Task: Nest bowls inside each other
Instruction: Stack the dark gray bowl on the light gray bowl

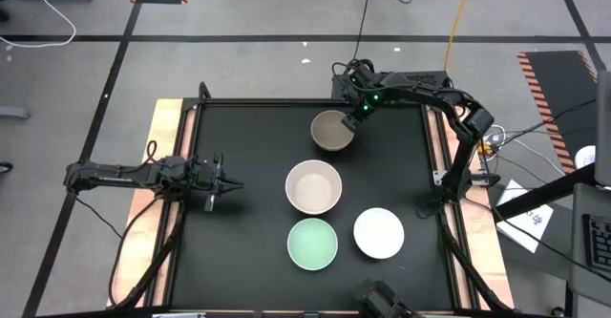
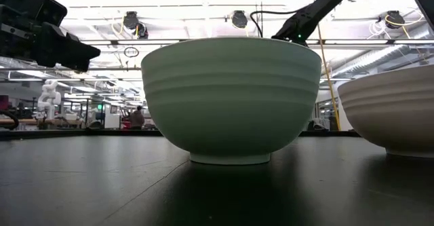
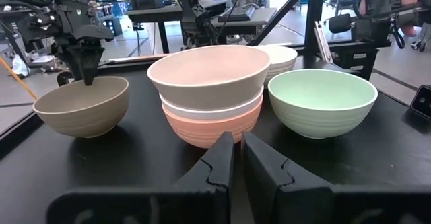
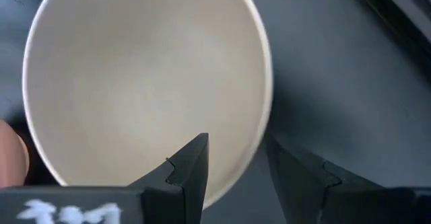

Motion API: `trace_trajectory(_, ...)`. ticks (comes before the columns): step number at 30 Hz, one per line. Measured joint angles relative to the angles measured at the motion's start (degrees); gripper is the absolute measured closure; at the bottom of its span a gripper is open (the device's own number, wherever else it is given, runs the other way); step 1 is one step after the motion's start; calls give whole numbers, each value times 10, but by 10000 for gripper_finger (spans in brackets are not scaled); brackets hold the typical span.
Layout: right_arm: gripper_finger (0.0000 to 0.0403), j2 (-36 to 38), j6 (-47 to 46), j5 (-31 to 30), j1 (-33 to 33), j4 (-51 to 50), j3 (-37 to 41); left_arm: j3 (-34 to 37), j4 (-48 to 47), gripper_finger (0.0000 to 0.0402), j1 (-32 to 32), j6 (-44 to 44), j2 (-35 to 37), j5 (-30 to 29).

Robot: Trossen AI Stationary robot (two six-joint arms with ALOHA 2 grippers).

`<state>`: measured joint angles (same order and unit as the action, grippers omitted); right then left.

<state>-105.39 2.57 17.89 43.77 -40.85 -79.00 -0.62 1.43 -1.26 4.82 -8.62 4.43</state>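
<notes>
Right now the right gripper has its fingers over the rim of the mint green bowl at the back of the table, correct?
Not quite. The right gripper straddles the rim of the dark grey-brown bowl, as the high view shows. The mint green bowl sits untouched at the front.

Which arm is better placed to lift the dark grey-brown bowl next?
Right. The right gripper straddles the rim of the dark grey-brown bowl, jaws open; the left gripper waits at the table's left side.

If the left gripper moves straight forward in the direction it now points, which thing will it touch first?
Probably the stack of bowls. The left gripper is shut and points across the table at it, most likely meeting the salmon-orange bowl at the stack's bottom, though its exact height is unclear.
</notes>
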Motion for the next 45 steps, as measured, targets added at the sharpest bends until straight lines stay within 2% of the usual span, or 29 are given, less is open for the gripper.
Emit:
trace_trajectory(5, 281, 0, 29, 0, 0, -1, 0, 0, -2, 371, 0, -5, 0, 0)
trace_trajectory(13, 393, 0, 46, -1, 0, 6, 0, 0, -2, 371, 0, -6, 0, 0)
trace_trajectory(17, 395, 0, 43, -16, 1, 11, 1, 0, -2, 371, 0, -8, 0, 0)
trace_trajectory(27, 400, 1, 55, -11, 8, 41, 1, 0, -2, 371, 0, -13, 0, 0)
trace_trajectory(33, 401, 8, 65, 3, 11, 21, -38, 0, -2, 371, 0, -13, 0, 0)
trace_trajectory(41, 402, 76, 74, 20, -10, 18, -93, 0, -2, 371, 0, -18, 0, 0)
trace_trajectory(45, 402, 113, 63, 50, -29, 20, -106, 0, -2, 371, 0, -17, 0, 0)
